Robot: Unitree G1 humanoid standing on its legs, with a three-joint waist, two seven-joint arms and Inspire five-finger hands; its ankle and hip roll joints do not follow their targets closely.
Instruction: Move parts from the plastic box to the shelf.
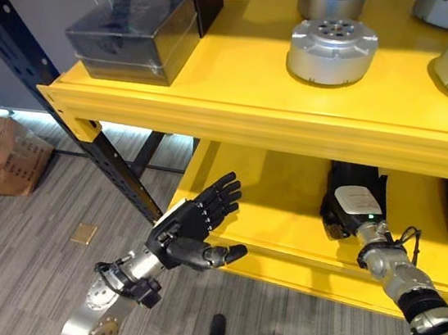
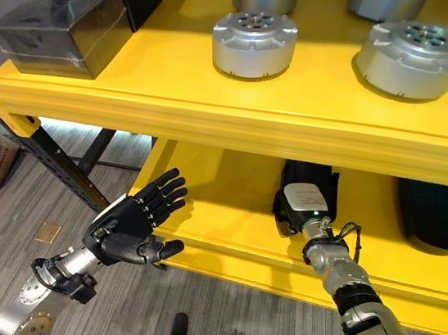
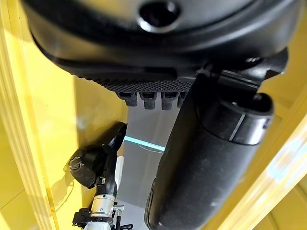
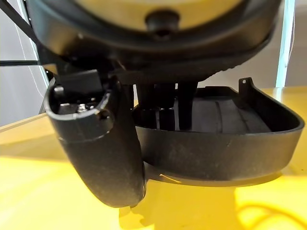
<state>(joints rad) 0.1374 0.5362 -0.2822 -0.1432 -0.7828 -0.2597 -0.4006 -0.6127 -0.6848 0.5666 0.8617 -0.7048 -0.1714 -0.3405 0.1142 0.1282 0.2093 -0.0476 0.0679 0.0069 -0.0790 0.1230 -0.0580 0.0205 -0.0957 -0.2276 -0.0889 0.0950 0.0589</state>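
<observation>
I am holding my left hand (image 1: 193, 228) spread in front of the yellow shelf (image 1: 240, 108). My right hand (image 2: 306, 196) is reaching under it, fingers draped over a black tray (image 4: 225, 139). Silver round parts (image 1: 332, 48) are sitting on top.

Top shelf (image 2: 298, 103): front edge strip bare | four silver parts (image 2: 254, 41) mid to right, black boxes (image 2: 65, 23) at left corner | lower shelf (image 1: 274, 224): left half open, dark tray (image 2: 436, 216) far right
</observation>
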